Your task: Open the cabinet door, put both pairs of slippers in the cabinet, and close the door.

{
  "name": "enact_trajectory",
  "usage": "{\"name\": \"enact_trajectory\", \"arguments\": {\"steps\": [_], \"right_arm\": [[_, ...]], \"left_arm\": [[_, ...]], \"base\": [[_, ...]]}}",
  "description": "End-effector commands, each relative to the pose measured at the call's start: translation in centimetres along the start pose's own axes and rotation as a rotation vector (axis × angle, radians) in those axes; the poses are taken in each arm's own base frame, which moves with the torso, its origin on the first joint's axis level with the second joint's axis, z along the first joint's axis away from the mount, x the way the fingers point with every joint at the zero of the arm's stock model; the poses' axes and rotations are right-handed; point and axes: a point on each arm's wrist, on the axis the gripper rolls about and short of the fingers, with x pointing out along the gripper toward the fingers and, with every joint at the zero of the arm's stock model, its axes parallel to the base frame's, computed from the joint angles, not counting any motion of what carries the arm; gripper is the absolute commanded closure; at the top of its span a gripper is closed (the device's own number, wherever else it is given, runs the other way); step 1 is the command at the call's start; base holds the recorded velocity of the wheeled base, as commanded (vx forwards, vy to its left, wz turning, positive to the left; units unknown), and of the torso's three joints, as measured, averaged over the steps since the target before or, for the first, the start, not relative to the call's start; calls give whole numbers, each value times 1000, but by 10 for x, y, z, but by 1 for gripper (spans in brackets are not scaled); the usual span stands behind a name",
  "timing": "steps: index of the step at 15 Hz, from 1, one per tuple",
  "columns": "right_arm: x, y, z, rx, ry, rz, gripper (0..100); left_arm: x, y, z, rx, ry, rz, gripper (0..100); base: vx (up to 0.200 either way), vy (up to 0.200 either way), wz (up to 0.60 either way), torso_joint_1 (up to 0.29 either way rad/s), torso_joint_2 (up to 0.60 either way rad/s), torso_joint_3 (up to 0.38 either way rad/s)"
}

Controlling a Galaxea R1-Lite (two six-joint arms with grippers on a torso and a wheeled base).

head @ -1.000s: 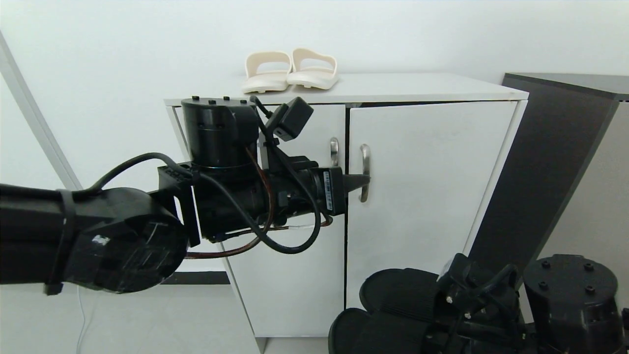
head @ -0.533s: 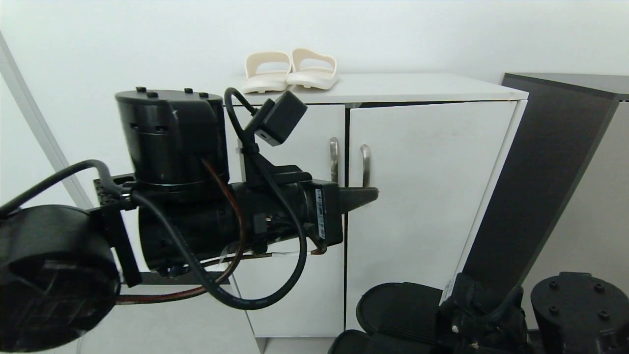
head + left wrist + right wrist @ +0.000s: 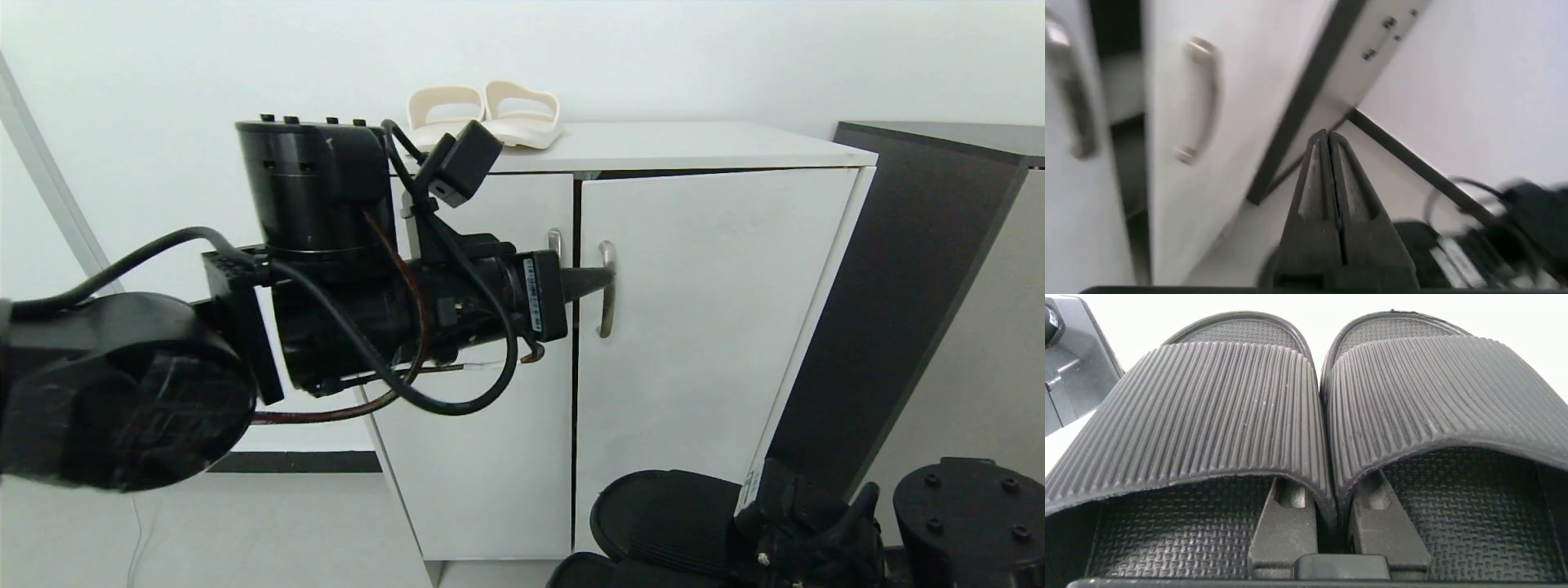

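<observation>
1. Two fingers of the left gripper (image 3: pixel 1329 145) pressed flat together, clamped on nothing.
2. Seen from the head view, tip level with the upper part of the right handle (image 3: pixel 605 290) and overlapping it there.
3. Just beside that, the left handle (image 3: pixel 555 243), half hidden behind the wrist.
4. Seen from the left wrist view, both handles off to one side of the fingers; contact with either impossible to judge.
5. Handles mounted on the right door (image 3: pixel 710 343) and the left door (image 3: pixel 490 474) of the white cabinet (image 3: pixel 694 147), with a thin dark gap between the two doors. Hard to say whether either is ajar.
6. On the cabinet top, toward its left rear, the beige slippers (image 3: pixel 518 114), side by side and touching, one corner covered by the left wrist's camera.
7. Low at the right, near the foot of the cabinet, the right gripper (image 3: pixel 1331 505) gripping the black slippers (image 3: pixel 653 510): one finger (image 3: pixel 1282 531) slid under each strap, the pair's inner walls pinched between them.
8. Black pair held side by side, straps touching, in front of the bottom of the right door.
9. Right of the cabinet and close against it, a dark grey unit (image 3: pixel 898 286); behind everything, a plain white wall (image 3: pixel 735 57).
</observation>
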Motion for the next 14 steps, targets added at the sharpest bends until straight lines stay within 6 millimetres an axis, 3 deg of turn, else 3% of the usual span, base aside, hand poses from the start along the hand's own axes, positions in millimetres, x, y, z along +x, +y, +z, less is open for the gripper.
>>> {"name": "enact_trajectory", "arguments": {"steps": [1, 5, 9, 12, 14], "right_arm": [[-1, 0, 1, -1, -4, 1, 100], [1, 0, -1, -2, 7, 1, 100], [2, 0, -2, -27, 10, 3, 100], [2, 0, -2, -28, 11, 3, 100], [2, 0, -2, -28, 11, 3, 100]], "left_arm": [[24, 25, -6, -18, 24, 49, 100], [25, 31, -7, -21, 25, 64, 100], [16, 54, 0, -29, 0, 128, 100], [13, 61, 3, -29, -10, 142, 100], [21, 64, 6, -24, -21, 142, 100]], "base": [[0, 0, 0, 0, 0, 0], [0, 0, 0, 0, 0, 0], [0, 0, 0, 0, 0, 0], [0, 0, 0, 0, 0, 0], [0, 0, 0, 0, 0, 0]]}}
